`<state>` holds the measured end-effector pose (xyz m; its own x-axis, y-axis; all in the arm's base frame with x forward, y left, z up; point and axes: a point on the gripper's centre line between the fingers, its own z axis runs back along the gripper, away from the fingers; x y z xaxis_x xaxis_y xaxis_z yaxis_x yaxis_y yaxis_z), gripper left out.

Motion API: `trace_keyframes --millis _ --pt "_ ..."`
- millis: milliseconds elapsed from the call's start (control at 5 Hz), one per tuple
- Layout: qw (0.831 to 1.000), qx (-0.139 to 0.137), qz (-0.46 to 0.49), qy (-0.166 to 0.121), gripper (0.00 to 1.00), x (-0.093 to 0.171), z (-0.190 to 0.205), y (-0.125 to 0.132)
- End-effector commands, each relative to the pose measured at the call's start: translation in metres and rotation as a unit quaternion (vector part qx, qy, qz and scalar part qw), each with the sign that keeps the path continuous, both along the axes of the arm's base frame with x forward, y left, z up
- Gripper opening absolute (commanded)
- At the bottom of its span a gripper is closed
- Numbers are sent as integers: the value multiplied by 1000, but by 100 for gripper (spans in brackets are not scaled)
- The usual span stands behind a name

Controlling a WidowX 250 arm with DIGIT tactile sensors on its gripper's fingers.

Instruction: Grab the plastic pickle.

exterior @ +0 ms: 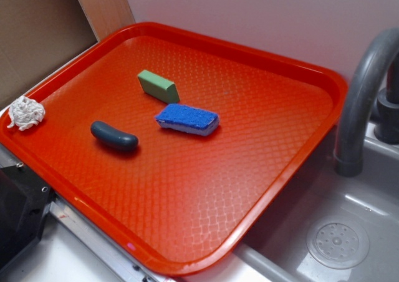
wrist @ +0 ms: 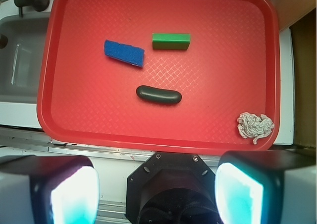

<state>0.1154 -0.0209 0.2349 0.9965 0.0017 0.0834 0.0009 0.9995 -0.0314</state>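
Up high, the gripper [wrist: 157, 184] gapes wide over a red tray [exterior: 299, 163] beside a grey sink [exterior: 374, 232], pickle [exterior: 114, 136] untouched

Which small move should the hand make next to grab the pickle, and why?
Probably move forward until above the plastic pickle, then descend. The hand is open and hangs off the tray, and the pickle lies apart from the sponge.

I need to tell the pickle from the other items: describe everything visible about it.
The pickle is a small, smooth, dark blue-grey oblong with rounded ends, slightly curved like a bean. It lies flat on the red tray, apart from the blue sponge and green block. Nothing touches it.
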Motion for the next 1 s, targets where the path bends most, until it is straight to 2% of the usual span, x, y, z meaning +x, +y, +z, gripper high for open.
trace_keyframes --millis 0,200,400,600,800 --pt "1000 0 0 0 100 0 0 0" --pt "992 12 -125 -13 100 2 -10 6" --pt "969 7 -247 -22 100 11 -29 19" --pt "930 1 -366 -34 100 32 -53 29" --pt "876 39 -480 -15 100 58 -86 24"
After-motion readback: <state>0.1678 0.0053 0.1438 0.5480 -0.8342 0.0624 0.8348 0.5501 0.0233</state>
